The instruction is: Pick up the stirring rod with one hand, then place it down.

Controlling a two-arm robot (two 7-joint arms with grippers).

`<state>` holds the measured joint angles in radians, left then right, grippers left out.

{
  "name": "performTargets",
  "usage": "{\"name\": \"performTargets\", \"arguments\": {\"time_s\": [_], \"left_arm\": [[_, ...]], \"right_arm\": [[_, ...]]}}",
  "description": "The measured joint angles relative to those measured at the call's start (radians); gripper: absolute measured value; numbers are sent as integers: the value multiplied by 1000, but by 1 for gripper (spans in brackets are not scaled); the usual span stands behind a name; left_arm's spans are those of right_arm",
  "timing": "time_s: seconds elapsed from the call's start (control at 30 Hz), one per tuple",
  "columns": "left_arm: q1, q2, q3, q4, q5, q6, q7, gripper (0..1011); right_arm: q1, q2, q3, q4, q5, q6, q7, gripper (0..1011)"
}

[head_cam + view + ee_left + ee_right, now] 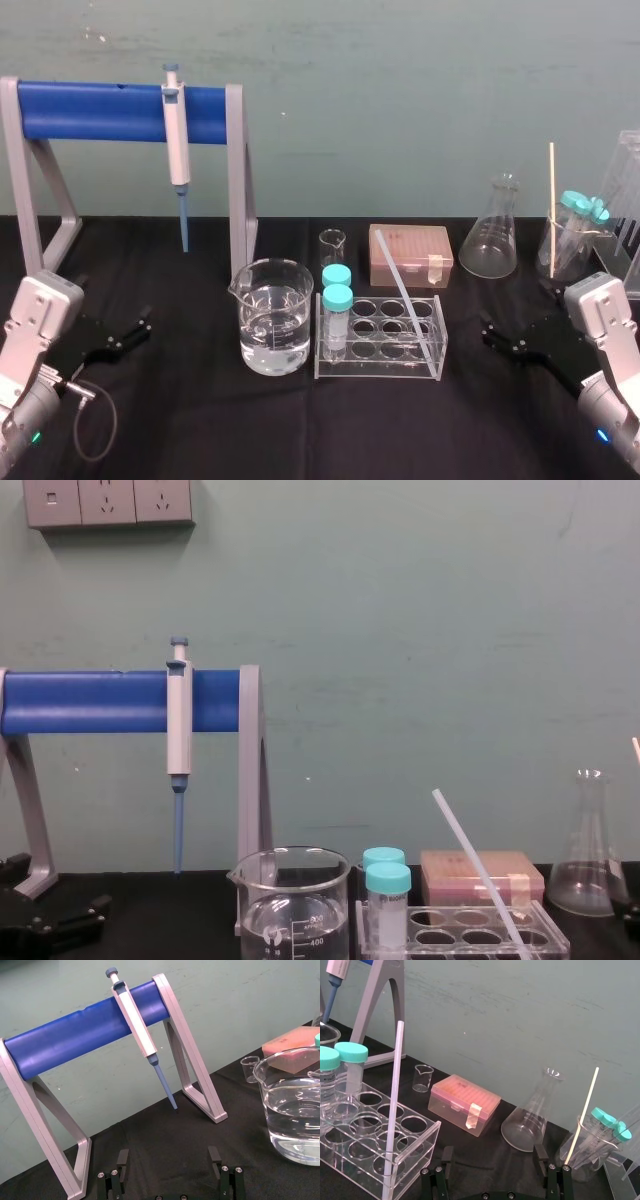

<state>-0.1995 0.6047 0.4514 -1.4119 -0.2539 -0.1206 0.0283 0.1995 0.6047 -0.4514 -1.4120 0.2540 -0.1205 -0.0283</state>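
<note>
Black tabletop, teal wall behind. Pick-up not begun: stirring rod leaning in clear tube rack, centre, untouched. Right gripper near right, jaws spread, empty; left gripper parked near left, likewise spread. Next, probably: reach left from the right, pinch rod's upper end.

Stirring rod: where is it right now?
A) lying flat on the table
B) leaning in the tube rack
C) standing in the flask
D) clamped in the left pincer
B: the rod stands tilted with its lower end in a well of the clear rack, while the left pincer and right pincer are open, off to either side and apart from it.
</note>
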Motion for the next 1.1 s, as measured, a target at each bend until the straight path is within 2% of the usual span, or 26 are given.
{"name": "performTargets", "arguments": {"time_s": [1.1], "left_arm": [[0, 0, 0, 0, 0, 0, 0, 1000]], "right_arm": [[0, 0, 0, 0, 0, 0, 0, 1003]]}}
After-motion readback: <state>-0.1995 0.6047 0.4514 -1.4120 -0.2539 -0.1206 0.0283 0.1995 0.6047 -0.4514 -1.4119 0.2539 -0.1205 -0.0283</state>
